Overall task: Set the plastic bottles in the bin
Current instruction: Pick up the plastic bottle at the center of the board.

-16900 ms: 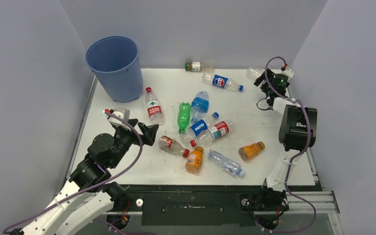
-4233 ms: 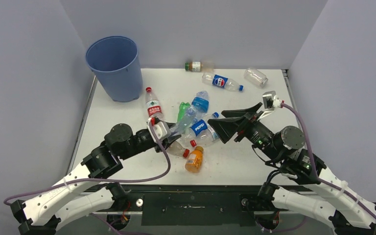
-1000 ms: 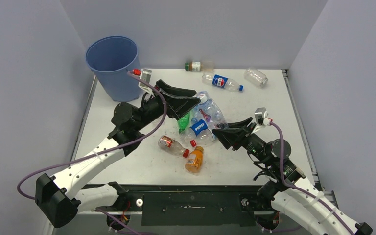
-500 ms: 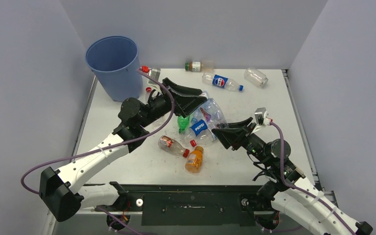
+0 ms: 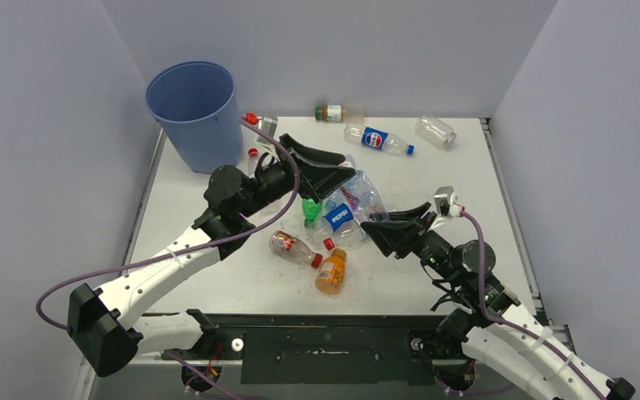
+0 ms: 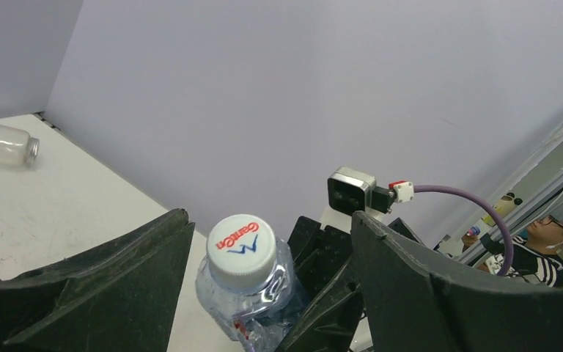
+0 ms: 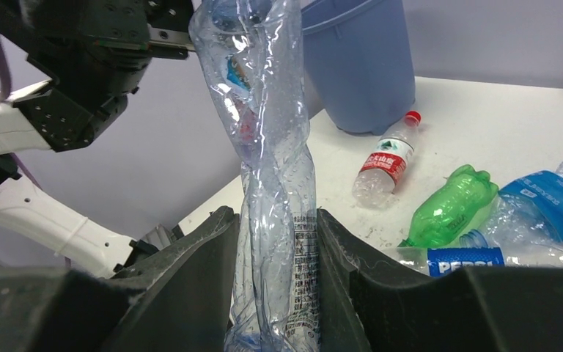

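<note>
The right pincer is clamped on the lower part of a crushed clear bottle, which hangs to the right of the bin and nearer the arms. The left pincer stands open, with its jaws on either side of that bottle's white cap and clear of it. A red-labelled bottle lies on the worktop by the bin's foot. Farther from the bin lie a green bottle and a Pepsi bottle whose blue label reads PEPSI. The cap's red lettering looks like "Ganten".

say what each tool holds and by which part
Right tool: shut on the crumpled clear plastic bottle, pinching its lower body. Left tool: holds nothing, open around that bottle's white cap.
</note>
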`<state>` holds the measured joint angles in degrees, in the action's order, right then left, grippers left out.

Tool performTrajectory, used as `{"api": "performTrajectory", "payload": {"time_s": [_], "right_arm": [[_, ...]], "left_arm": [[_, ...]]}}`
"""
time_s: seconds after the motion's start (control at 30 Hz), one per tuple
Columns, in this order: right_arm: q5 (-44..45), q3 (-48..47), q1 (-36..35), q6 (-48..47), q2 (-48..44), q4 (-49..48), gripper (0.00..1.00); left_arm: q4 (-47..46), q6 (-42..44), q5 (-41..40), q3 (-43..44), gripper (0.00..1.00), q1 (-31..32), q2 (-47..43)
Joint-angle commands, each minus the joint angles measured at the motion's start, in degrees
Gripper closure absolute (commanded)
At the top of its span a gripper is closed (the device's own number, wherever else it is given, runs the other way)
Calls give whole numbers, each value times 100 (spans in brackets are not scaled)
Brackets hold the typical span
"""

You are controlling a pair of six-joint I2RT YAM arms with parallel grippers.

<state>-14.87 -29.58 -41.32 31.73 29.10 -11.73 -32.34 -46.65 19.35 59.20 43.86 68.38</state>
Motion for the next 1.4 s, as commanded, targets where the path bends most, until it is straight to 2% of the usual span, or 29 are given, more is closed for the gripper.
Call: {"api": "performTrajectory", "payload": {"time_s": [0.0,0.23,0.53,0.7,0.73,0.8,0.9,0.93,1.0,1.03,1.1,1.13,1.2,1.37], "right_arm": [[-121,-68,-82,-102,-210,-557,95],[-148,-95,-91,-102,-181,-551,95],[-183,-69,-125,-60,10,-662,95],[-161,-56,-156,-53,80,-705,95],[-150,-47,-169,-52,85,-706,95],[-133,-44,-179,-57,87,-700,95],[-58,-66,-194,-21,78,-615,94],[-25,-99,-192,-18,84,-536,87],[-1,-180,-191,-25,80,-361,39],[14,-232,-200,-26,84,-201,21],[85,-382,-194,-60,71,133,2],[132,-518,-198,-106,50,324,9],[231,-741,-202,-246,6,750,10],[815,-1007,-198,-614,-186,1649,10]], "left_arm": [[212,-70,-54,-38,21,42,-42],[76,-152,-9,-83,20,25,-82],[-253,-327,306,-16,43,65,17],[-256,-314,446,69,47,136,100],[-256,-298,494,85,51,151,123],[-287,-243,591,101,71,186,150],[-330,-145,697,120,91,224,153],[-326,-96,679,114,95,224,118],[-248,18,600,120,100,206,30],[-156,134,512,138,100,192,-30],[142,489,274,217,100,124,-238],[409,658,147,289,100,9,-335],[820,1006,-142,483,100,-285,-566],[1486,1891,-920,1146,100,-1517,-922]]}}
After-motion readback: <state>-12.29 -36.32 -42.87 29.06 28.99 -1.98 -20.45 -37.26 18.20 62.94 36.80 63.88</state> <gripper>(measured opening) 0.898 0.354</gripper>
